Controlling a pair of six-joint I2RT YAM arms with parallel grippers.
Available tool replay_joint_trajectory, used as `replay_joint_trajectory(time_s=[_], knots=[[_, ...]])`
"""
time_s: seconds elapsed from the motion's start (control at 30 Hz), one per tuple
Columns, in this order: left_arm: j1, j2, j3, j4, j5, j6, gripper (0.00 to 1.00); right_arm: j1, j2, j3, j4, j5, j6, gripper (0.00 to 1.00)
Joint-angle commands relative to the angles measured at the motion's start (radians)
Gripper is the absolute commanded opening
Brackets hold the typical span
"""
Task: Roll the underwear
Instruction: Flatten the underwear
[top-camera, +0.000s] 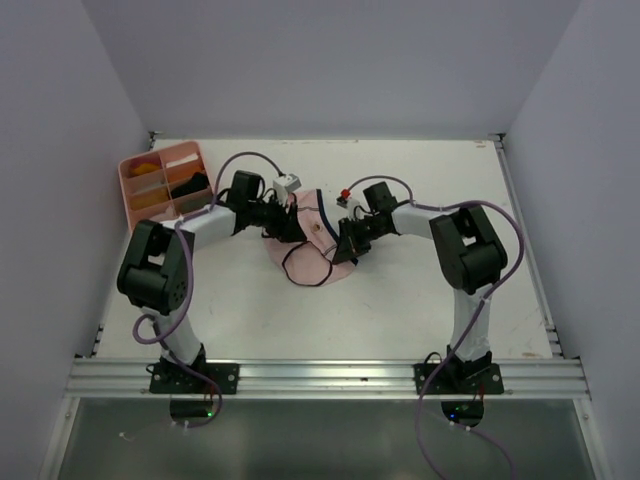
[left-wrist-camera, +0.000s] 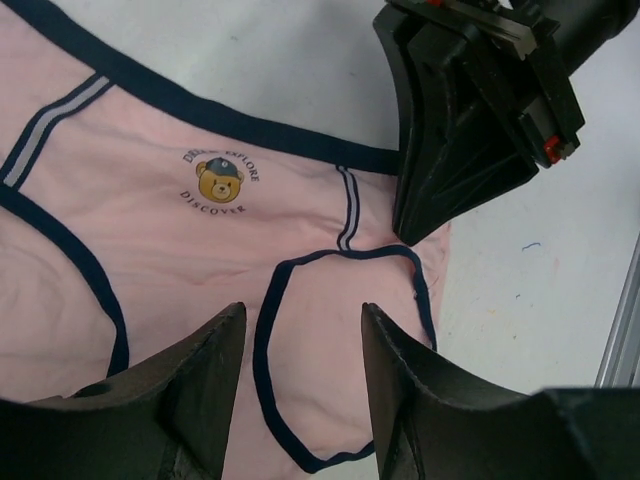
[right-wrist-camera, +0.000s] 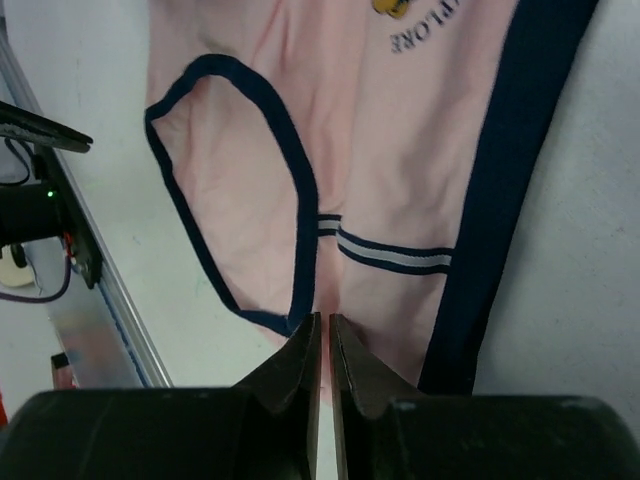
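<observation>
The pale pink underwear (top-camera: 312, 252) with thin dark edging lies rumpled on the white table at the centre. It fills the left wrist view (left-wrist-camera: 200, 250), with a bear print (left-wrist-camera: 220, 183), and shows in the right wrist view (right-wrist-camera: 400, 150). My left gripper (left-wrist-camera: 302, 315) is open and hovers just above the cloth, straddling a dark leg-hole edge (left-wrist-camera: 265, 340). My right gripper (right-wrist-camera: 325, 320) is shut, its tips pinching the garment's side edge by the striped seam. It also shows in the left wrist view (left-wrist-camera: 470, 130). In the top view the two grippers (top-camera: 290, 222) (top-camera: 345, 245) meet over the garment.
A pink compartment tray (top-camera: 127, 190) stands at the back left and holds orange items and a dark item (top-camera: 192, 185) that I cannot identify. A metal rail (top-camera: 320, 375) runs along the near edge. Grey walls close in the back and both sides.
</observation>
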Motion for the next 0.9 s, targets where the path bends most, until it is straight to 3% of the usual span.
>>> replay_joint_trajectory(time_s=[0.0, 0.17, 0.37, 0.43, 0.53, 0.63, 0.87], knots=[[0.006, 0.066, 0.066, -0.072, -0.055, 0.022, 0.53, 0.013, -0.031, -0.08, 0.105, 0.059, 0.093, 0.1], [0.006, 0.221, 0.164, -0.138, -0.072, 0.022, 0.51, 0.027, -0.084, -0.265, 0.259, 0.036, 0.252, 0.11], [-0.011, 0.375, 0.33, -0.276, 0.07, 0.109, 0.5, 0.095, -0.219, -0.396, 0.454, 0.025, 0.489, 0.21], [-0.021, 0.355, 0.33, -0.28, 0.089, 0.132, 0.5, 0.096, -0.262, -0.352, 0.413, -0.012, 0.518, 0.26], [-0.006, 0.265, 0.298, -0.28, 0.138, 0.177, 0.5, 0.089, -0.282, -0.248, 0.253, -0.024, 0.43, 0.25], [0.008, 0.148, 0.269, -0.283, 0.168, 0.217, 0.52, 0.061, -0.302, -0.156, 0.196, -0.045, 0.38, 0.24], [0.029, 0.096, 0.175, -0.312, 0.294, 0.208, 0.52, 0.03, -0.188, -0.058, 0.243, -0.044, 0.323, 0.24]])
